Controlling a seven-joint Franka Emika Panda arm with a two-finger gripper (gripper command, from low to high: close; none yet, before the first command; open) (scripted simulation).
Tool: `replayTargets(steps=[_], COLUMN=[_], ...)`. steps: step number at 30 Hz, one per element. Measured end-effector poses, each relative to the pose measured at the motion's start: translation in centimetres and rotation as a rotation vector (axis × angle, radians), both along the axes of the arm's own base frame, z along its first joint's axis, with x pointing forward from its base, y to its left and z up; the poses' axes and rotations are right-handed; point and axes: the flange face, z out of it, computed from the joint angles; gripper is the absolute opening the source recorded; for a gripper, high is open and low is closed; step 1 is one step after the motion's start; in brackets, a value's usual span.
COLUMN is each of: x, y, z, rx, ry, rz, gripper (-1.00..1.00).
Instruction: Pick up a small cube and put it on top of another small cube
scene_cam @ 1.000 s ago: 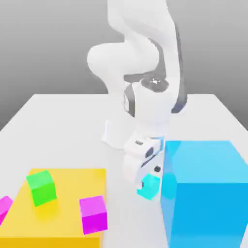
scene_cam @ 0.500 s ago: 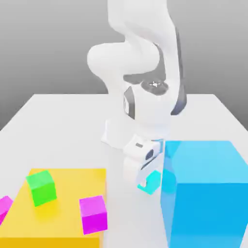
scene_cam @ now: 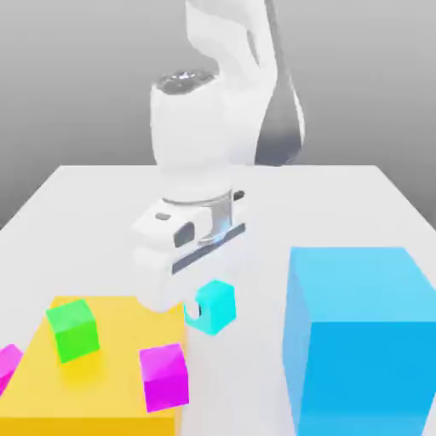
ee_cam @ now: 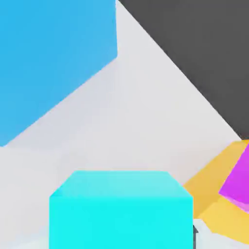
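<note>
The gripper [scene_cam: 203,308] pinches the cyan cube [scene_cam: 213,306] clear of the table [scene_cam: 102,204]; setting it on another cube remains.

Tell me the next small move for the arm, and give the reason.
Probably carry the cyan cube a little further toward the exterior view's left, aiming over the green cube or the magenta cube on the yellow slab. The cyan cube hangs under the gripper at the slab's edge, not yet above either small cube.
</note>
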Motion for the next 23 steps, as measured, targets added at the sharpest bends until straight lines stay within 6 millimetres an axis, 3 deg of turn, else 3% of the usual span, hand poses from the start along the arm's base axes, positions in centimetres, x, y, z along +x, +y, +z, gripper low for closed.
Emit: replayTargets(steps=[5,9,12,16,20,21,23], x=[2.3,3.0,2.4,-0.8,-1.5,-1.5,-1.5], y=[-8.6,-15.6,-20.4,-24.2,-24.9,-25.0,-25.0], z=[1.0,1.1,-0.7,-2.7,-7.8,-8.8,-8.8], rx=[-0.014,-0.038,-0.078,-0.099,-0.104,-0.105,-0.105], ry=[0.024,0.066,0.123,0.088,0.076,0.076,0.076], rz=[0.092,0.200,0.290,0.208,0.184,0.183,0.183], gripper=[-1.00,-1.00,-1.00,-1.00,-1.00,1.00,1.00])
